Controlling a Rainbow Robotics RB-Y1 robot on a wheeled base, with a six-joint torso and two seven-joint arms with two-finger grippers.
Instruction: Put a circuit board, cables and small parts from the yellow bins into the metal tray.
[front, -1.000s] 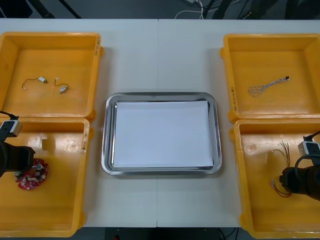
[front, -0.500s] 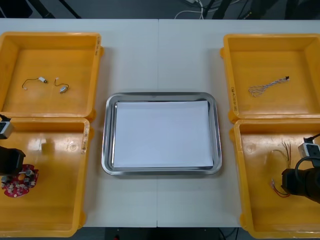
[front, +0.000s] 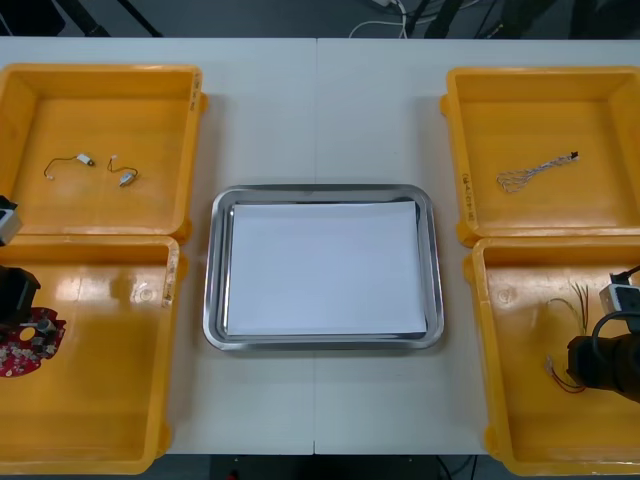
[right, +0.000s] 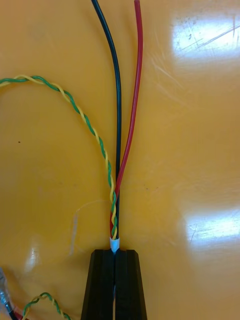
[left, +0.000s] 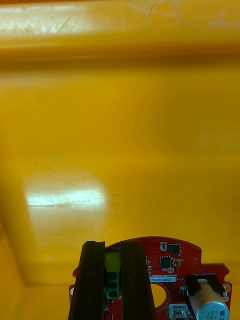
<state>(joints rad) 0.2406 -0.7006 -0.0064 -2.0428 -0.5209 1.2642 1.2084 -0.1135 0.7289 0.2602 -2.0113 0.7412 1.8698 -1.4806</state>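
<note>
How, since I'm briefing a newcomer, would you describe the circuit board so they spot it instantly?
From the metal tray mid-table, go to the near yellow bin on the robot's left. At its outer side the left gripper is shut on the circuit board. It alone is round and red; the right gripper, in the opposite near bin, grips thin cables.

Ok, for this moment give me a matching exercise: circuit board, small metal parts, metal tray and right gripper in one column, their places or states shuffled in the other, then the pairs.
1. circuit board
2. small metal parts
3. metal tray
4. right gripper

A. white inside, with a shiny rim
B. shut on the middle of a cable bundle in the near right bin
C. lying in the far left bin
D. clamped by the left gripper in the near left bin

Pairs: 1-D, 2-C, 3-A, 4-B.
</note>
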